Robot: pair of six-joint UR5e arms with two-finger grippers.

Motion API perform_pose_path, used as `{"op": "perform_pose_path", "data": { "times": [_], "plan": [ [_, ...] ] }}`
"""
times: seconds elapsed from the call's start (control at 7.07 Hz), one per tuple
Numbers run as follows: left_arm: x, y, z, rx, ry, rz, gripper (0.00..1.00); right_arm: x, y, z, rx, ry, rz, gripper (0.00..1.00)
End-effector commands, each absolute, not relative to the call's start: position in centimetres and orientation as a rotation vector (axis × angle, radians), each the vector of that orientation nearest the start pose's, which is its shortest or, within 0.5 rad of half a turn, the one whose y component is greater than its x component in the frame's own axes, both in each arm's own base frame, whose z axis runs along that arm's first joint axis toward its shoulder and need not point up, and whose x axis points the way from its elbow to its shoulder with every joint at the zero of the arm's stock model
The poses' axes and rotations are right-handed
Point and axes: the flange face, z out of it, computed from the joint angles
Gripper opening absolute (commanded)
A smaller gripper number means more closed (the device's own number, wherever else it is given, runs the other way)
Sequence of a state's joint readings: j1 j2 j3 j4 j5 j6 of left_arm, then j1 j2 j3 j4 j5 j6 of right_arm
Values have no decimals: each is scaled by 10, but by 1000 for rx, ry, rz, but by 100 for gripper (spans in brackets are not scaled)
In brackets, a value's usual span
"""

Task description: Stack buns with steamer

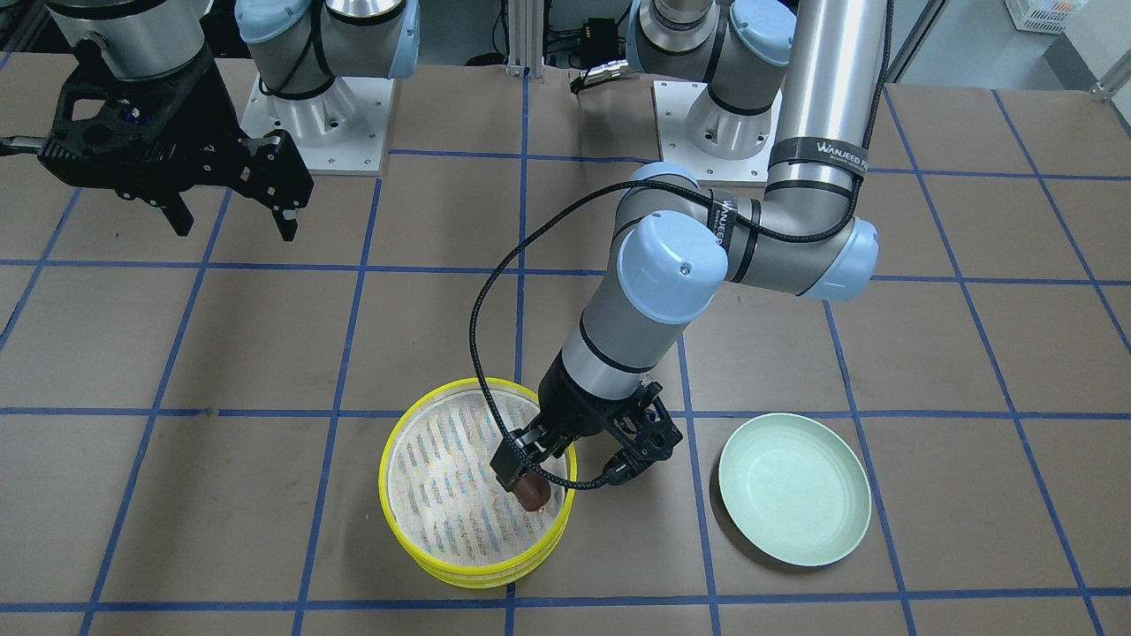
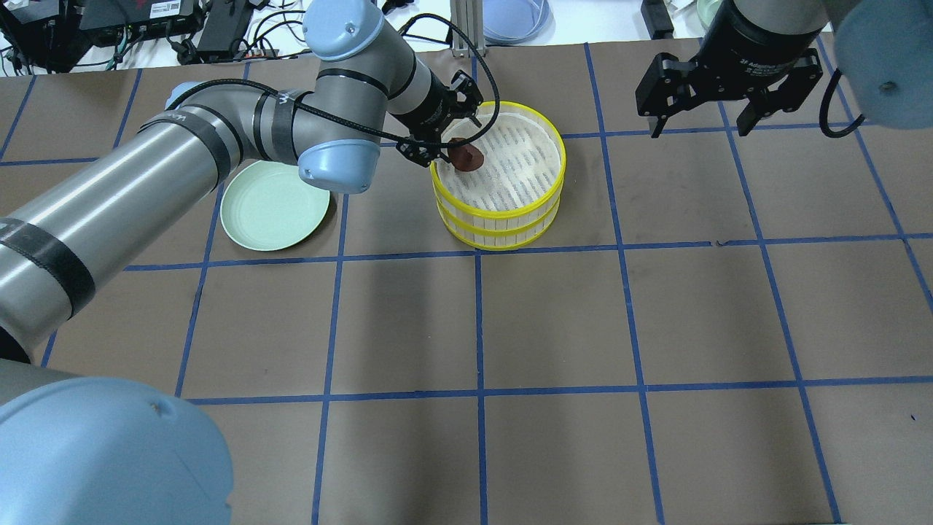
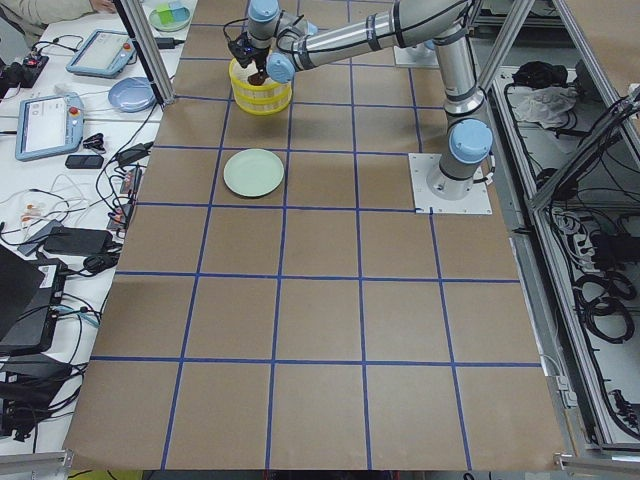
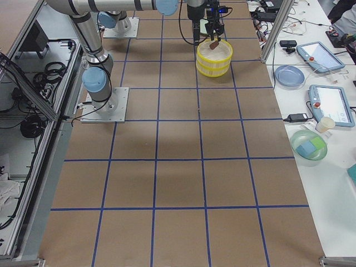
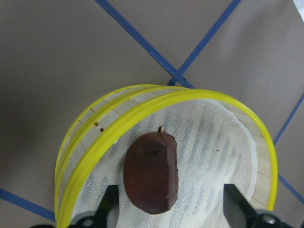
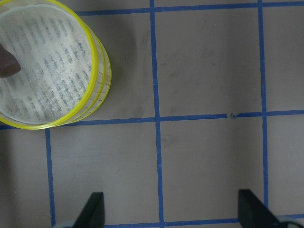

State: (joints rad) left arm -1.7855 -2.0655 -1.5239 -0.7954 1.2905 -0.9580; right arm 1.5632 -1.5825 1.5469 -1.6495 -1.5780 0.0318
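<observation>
The brown paper-covered table (image 2: 554, 321), marked into squares by blue tape, carries everything. The left arm (image 2: 146, 182) reaches far across it toward the operators' side, with a black cable looping along its forearm. The right arm (image 1: 132, 26) hangs back over the table on its own side, well apart from the work. The steamer (image 2: 503, 227) stands near the middle of the far edge, over a crossing of tape lines. Its two yellow-rimmed tiers are set one on top of the other, and the white cloth floor (image 5: 209, 156) of the upper tier lies open to view. The pale green plate (image 2: 273, 208) sits on the paper to the robot's left of the steamer, apart from it and partly under the left arm's elbow. The left gripper (image 5: 171, 199) is lowered over the upper tier at the side nearest the plate. Its fingers (image 5: 110, 204) are spread wide and clear of what lies between them, so it grips nothing. The right gripper (image 6: 171, 209) is likewise released, its two black fingers splayed above bare paper beside the steamer. The dark reddish-brown bun (image 5: 151, 173) rests on the cloth of the upper tier, close inside the rim on the plate's side. It lies directly beneath the left gripper with a gap to each finger.
</observation>
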Motion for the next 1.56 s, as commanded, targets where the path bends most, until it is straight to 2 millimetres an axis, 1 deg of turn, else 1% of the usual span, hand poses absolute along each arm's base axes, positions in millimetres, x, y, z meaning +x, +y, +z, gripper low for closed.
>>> {"op": "perform_pose_path", "data": {
  "times": [0.0, 0.14, 0.28, 0.42, 0.57, 0.71, 0.85, 0.99, 1.13, 1.27, 1.41],
  "plan": [
    [-292, -629, 332, -1038, 3372, -299, 100, 130, -495, 518, 54, 3140, -193, 100],
    [-247, -639, 346, -896, 3373, -319, 100, 132, -493, 519, 41, 3137, -193, 100],
    [-190, -646, 362, -830, 3361, -327, 100, 134, -493, 520, 19, 3131, -204, 100],
    [-161, -645, 375, -692, 3366, -349, 100, 136, -493, 521, -10, 3131, -209, 100],
    [-135, -642, 393, -439, 3376, -408, 100, 136, -492, 520, -12, 3132, -197, 100],
    [-100, -636, 411, -229, 3365, -436, 100, 136, -493, 519, -46, 3133, -197, 100],
    [-66, -615, 426, -202, 3286, -310, 100, 136, -493, 519, -65, 3134, -197, 100],
    [-52, -591, 444, -168, 3132, -202, 100, 137, -492, 520, -68, 3129, -197, 100],
    [-52, -573, 467, -161, 3118, -200, 100, 142, -490, 520, -84, 3129, -197, 100],
    [-58, -553, 484, -153, 3126, -178, 100, 146, -489, 521, -96, 3128, -200, 100],
    [-63, -535, 490, -147, 3125, -144, 100, 146, -484, 527, -97, 3129, -214, 100]
  ]
}}
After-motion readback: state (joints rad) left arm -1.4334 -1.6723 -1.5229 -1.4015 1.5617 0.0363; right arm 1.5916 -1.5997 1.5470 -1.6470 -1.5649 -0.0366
